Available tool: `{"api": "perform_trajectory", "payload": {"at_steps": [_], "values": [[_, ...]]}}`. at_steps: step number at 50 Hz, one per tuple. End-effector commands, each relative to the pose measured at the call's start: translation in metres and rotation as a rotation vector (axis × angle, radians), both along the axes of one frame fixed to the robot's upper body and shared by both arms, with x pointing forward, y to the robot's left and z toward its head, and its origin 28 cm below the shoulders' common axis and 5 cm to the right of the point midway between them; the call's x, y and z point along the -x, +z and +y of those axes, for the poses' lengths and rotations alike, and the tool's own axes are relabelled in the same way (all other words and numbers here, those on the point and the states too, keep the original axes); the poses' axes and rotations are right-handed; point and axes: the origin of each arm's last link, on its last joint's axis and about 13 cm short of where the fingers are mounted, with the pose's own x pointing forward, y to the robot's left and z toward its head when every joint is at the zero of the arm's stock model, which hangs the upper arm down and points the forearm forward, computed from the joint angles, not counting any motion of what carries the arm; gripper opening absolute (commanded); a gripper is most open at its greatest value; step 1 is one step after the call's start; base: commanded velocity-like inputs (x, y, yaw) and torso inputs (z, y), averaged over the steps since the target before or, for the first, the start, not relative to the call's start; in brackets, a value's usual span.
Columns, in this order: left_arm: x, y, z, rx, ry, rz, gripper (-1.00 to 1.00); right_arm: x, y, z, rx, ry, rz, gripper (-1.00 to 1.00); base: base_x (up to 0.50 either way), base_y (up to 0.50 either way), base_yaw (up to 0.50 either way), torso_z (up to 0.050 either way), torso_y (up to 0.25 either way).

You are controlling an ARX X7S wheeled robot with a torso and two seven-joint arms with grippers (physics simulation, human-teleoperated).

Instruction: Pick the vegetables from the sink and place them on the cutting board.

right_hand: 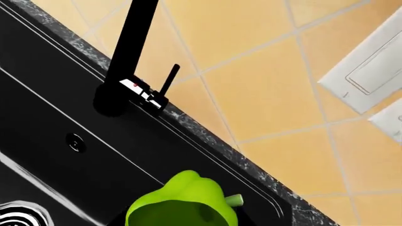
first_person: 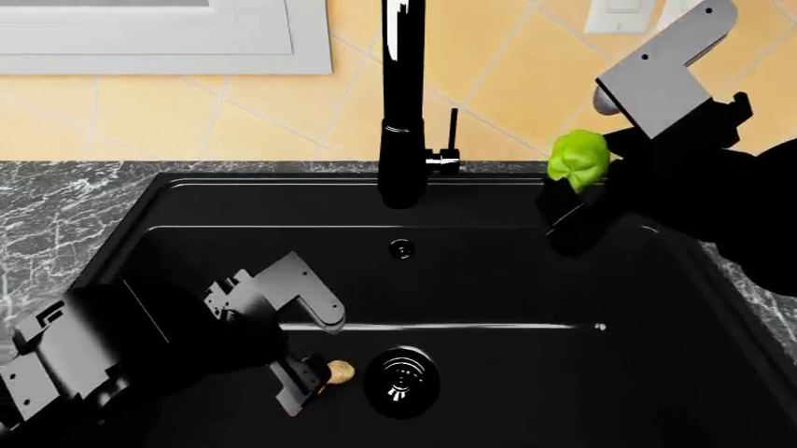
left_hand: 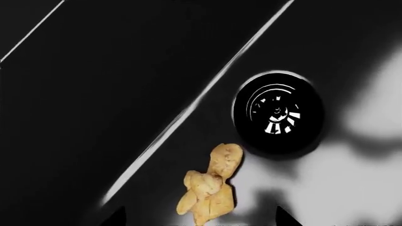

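The right hand point(first_person: 585, 182) pinches the bell pepper point(first_person: 580, 161), raised above the sink point(first_person: 187, 215) for transfer. The left hand point(first_person: 317, 359), fingers spread, straddles the ginger root point(first_person: 339, 372) beside the drain point(first_person: 401, 381), ready to grasp.

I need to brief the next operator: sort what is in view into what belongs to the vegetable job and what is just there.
Job:
- ginger root, on the sink floor beside the drain
- green bell pepper, held up in the right gripper
- left gripper, down by the ginger
The cutting board is not in view.

Just there:
- black faucet
- marbled counter
- tiled wall
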Motion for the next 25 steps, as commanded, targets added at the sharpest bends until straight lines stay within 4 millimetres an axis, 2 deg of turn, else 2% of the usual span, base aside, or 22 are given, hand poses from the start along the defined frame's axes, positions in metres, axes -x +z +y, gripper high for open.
{"api": "perform_trajectory", "payload": {"at_steps": [1,25], "values": [[-0.004,-0.009,0.001,-0.013,0.005,0.019,1.00,-0.001,0.000,-0.001,-0.004,-0.003,-0.022,-1.00,0.00,0.00,0.00,0.000,0.000],[-0.030,-0.037,-0.006,-0.024,0.012,0.053,1.00,-0.009,-0.011,-0.001,-0.032,0.010,-0.014,-1.00,0.00,0.00,0.00,0.000,0.000]]}}
